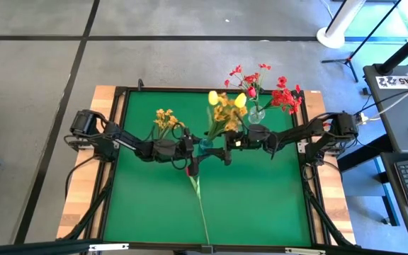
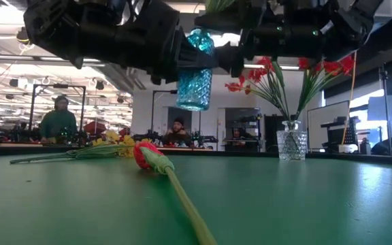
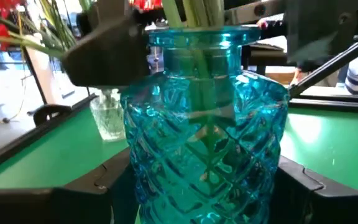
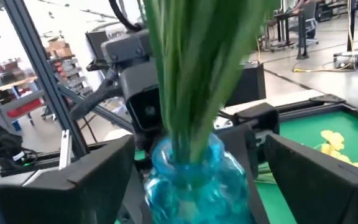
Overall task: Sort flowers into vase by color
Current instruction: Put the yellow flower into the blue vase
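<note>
The left pincer (image 1: 190,147) gripped the raised blue vase (image 2: 194,68); the right pincer's (image 1: 227,145) state was unclear; the vase should stay upright.

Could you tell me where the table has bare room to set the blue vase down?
Bare felt lies on both sides of the red tulip. It is crowded farther back: both grippers meet at the raised blue vase, with the yellow spray to its left and the clear vase to its right.

The lifted vase (image 1: 206,144) is flanked by a loose cluster (image 1: 164,119) to its left, a second vase (image 1: 256,114) to its right, and a stem (image 1: 198,198) laid before it on the bench (image 1: 261,205).
</note>
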Available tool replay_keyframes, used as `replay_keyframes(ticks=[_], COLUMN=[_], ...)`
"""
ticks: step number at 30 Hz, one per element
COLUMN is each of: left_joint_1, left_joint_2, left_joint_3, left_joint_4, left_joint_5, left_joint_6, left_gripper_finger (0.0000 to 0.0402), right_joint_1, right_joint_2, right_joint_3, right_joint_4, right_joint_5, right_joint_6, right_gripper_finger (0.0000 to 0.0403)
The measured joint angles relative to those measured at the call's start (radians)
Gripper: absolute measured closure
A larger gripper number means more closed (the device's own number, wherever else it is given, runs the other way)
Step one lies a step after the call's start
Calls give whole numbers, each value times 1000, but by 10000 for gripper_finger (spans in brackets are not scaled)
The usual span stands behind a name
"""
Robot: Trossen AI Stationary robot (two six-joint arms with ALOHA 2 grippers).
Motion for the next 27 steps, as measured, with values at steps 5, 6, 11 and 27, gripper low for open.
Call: replay_keyframes(ticks=[5, 6, 11, 27], left_joint_1=[-2, -2, -2, -2], left_joint_2=[0, 0, 1, 0], left_joint_3=[0, 0, -1, 1], left_joint_4=[-21, -21, -27, -86], left_joint_5=[0, 0, -6, -63], left_joint_6=[-12, -15, -40, -46], left_gripper_finger=[160, 160, 160, 110], right_joint_1=[0, 0, 1, 0], right_joint_2=[0, 0, -3, 0], right_joint_3=[4, 4, 5, 4], right_joint_4=[-46, -57, -79, -131], right_joint_5=[0, -1, 6, 4], right_joint_6=[-1, -1, -19, -35], right_gripper_finger=[112, 130, 202, 253])
